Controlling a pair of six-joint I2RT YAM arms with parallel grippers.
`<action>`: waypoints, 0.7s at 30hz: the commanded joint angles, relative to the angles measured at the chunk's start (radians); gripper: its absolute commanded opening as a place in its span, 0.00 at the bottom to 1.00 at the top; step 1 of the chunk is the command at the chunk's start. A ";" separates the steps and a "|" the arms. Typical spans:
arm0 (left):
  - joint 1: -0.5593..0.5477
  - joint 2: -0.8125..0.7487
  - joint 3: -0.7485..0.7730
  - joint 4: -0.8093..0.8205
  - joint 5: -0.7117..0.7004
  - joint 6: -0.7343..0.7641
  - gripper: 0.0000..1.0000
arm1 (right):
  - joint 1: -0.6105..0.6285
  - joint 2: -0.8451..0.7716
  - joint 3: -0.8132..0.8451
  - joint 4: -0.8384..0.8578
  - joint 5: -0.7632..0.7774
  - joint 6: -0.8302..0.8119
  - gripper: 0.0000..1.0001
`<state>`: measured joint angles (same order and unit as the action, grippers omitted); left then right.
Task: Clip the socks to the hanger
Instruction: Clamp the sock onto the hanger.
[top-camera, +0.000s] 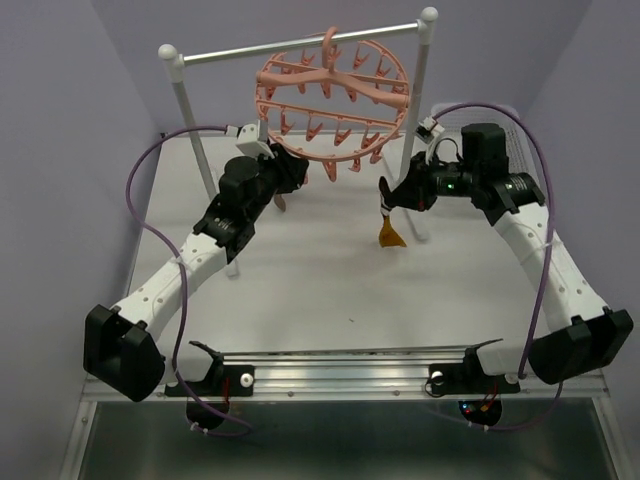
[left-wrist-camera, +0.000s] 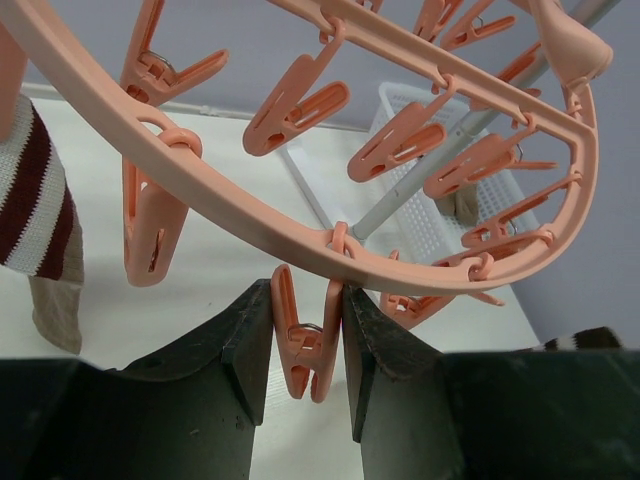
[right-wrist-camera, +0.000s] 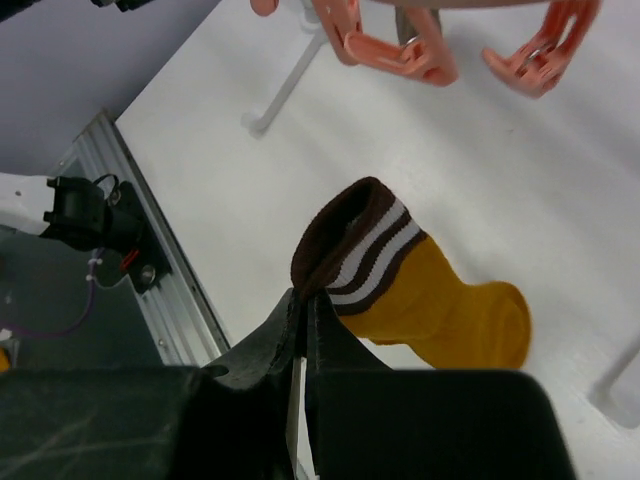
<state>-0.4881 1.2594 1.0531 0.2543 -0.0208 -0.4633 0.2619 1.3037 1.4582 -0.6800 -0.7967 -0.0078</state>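
White desk (top-camera: 300, 280) below pink hanger (left-wrist-camera: 230, 207): brown sock (left-wrist-camera: 35, 200) seemingly hung already, left claw (left-wrist-camera: 306, 320) squeezing a clip (left-wrist-camera: 300, 350), right claw (right-wrist-camera: 303, 310) clenched on mustard sock (right-wrist-camera: 440, 300), not yet clipped.

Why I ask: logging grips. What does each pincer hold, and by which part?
Left pincer: a hanger clip, squeezed across its sides. Right pincer: the mustard sock, pinched at the edge of its striped cuff.
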 joint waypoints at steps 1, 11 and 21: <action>-0.023 0.021 0.002 0.132 -0.041 -0.028 0.00 | 0.056 0.052 -0.019 0.062 -0.073 0.072 0.02; -0.066 0.047 0.002 0.181 -0.073 -0.035 0.00 | 0.212 0.255 0.088 0.137 -0.029 0.207 0.02; -0.089 0.035 -0.007 0.189 -0.099 -0.034 0.00 | 0.278 0.335 0.149 0.238 0.076 0.281 0.02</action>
<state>-0.5728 1.3155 1.0531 0.3401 -0.0822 -0.4923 0.5259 1.6318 1.5425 -0.5400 -0.7612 0.2283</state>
